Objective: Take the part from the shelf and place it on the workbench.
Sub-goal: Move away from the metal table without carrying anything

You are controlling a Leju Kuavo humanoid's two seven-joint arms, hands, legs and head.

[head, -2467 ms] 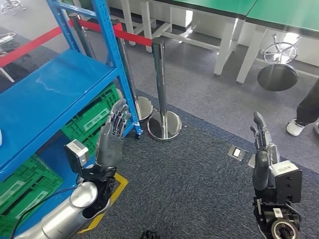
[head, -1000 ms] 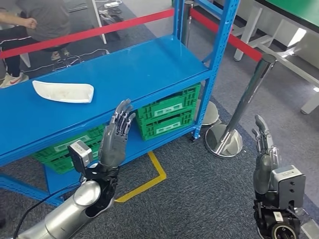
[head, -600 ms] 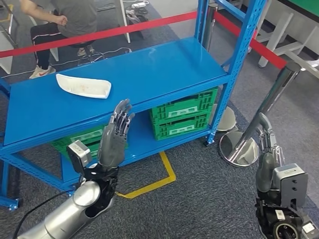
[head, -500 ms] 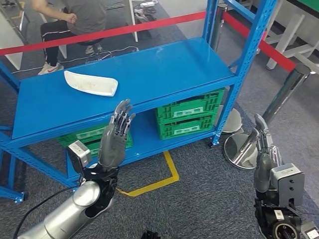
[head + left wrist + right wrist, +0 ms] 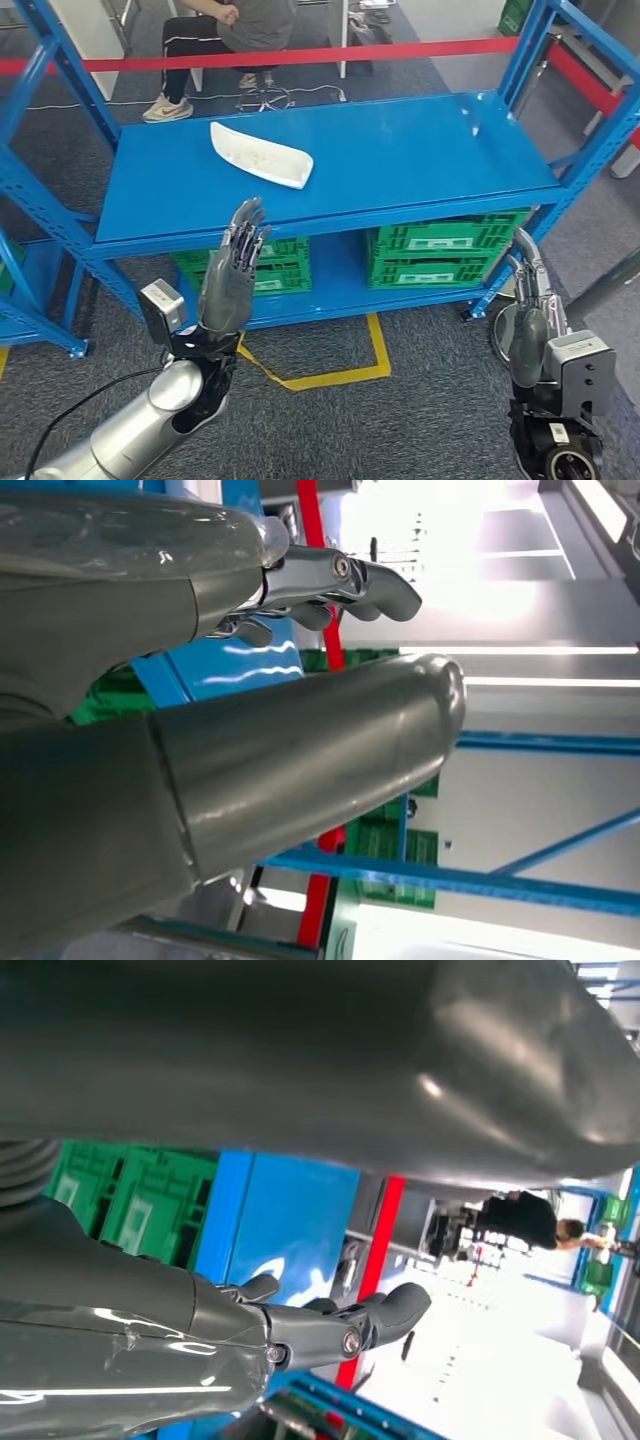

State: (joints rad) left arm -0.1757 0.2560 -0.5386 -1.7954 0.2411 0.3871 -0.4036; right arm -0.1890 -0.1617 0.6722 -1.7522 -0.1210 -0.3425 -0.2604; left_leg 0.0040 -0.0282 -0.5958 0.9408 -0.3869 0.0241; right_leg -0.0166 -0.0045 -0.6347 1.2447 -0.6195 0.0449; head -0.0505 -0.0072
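Fingers (image 5: 243,232) of the left hand (image 5: 226,275) are spread, pointing up, holding nothing; palm raised in front of the shelf edge, short of it. Right hand (image 5: 530,315) has fingers loosely extended and apart, nothing in them, low beside the shelf's right post.

The white part (image 5: 260,155) lies flat on the blue shelf top (image 5: 423,150), left of middle, toward the back edge, well apart from both hands. Long, shallow, curved shell shape, tapering at the ends; looks like thin moulded plastic, so likely light and fairly stiff, maybe a little flexible along its length. Surface looks smooth, and the painted shelf is smooth too, so it could skate away if pushed instead of gripped.

Best hold is probably across the narrow width near the middle, thumb on one long rim and fingers on the other, so it stays balanced; grabbing an end risks tipping. Left hand is the nearer one.

Green crates (image 5: 441,250) sit on the lower shelf. Red barrier tape (image 5: 317,55) runs behind, a seated person (image 5: 226,25) beyond it. Desk not seen here.
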